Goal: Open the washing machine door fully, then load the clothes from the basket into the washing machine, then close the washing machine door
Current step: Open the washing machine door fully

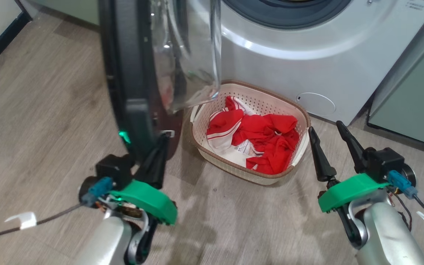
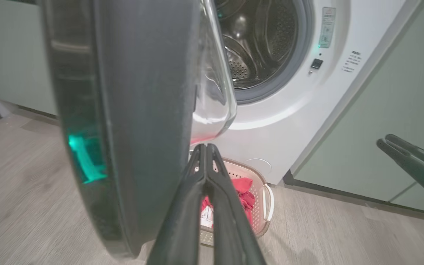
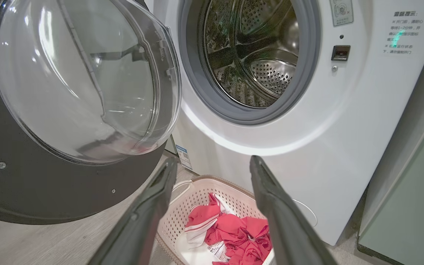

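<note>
Washing machine door [image 1: 131, 73] stands swung out from the washing machine [image 1: 289, 62], almost edge-on in the head view. Its black rim is to the left and its clear glass dome faces the drum side. Steel drum [image 3: 263, 70] and grey gasket [image 3: 193, 84] are exposed in the round opening.

Basket [image 1: 305, 117] sits on the wood-pattern floor [image 1: 42, 110] just in front of the washer, below the opening and near the round cap [image 1: 315, 103]. Clothes [image 1: 267, 138] lie heaped inside it, red, with a white striped panel on the door side.

Left gripper [image 1: 163, 139]: fingers pressed together with nothing between them. The tips are at the door's lower inner edge, under the glass dome and beside a small metal catch [image 1: 168, 133]. Contact with the door cannot be told.

Right gripper [image 1: 325, 126]: fingers spread wide and holding nothing, tips just beside the basket's right rim, pointing toward the washer.

Pale green cabinet [image 1: 410, 103] flanks the washer on the right.
</note>
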Robot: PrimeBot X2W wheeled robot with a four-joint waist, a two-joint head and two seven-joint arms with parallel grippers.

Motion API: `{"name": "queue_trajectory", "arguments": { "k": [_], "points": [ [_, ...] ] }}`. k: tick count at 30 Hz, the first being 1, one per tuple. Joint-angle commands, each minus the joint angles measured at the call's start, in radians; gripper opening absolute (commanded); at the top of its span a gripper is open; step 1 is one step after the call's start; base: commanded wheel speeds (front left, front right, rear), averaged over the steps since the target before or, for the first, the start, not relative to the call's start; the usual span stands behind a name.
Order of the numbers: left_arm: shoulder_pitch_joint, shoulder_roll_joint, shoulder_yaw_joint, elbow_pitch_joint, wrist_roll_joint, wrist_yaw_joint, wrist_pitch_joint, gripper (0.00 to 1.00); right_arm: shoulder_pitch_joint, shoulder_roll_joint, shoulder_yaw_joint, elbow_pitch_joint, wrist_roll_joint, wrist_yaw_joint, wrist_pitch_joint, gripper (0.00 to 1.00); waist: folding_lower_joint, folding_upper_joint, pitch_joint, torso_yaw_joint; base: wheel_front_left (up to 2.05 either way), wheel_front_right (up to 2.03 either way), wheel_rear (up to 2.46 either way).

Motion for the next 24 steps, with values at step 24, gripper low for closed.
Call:
{"name": "queue_trajectory", "arguments": {
  "k": [24],
  "points": [
    [-0.133,0.105,0.383,0.207,-0.151,0.017,-0.109,0.0,-0.08,0.004,0.017,-0.094,-0.054,0.0,0.052,1.0,0.0,0.0,0.108,-0.016,0.0,0.0,0.0]
  ]
}}
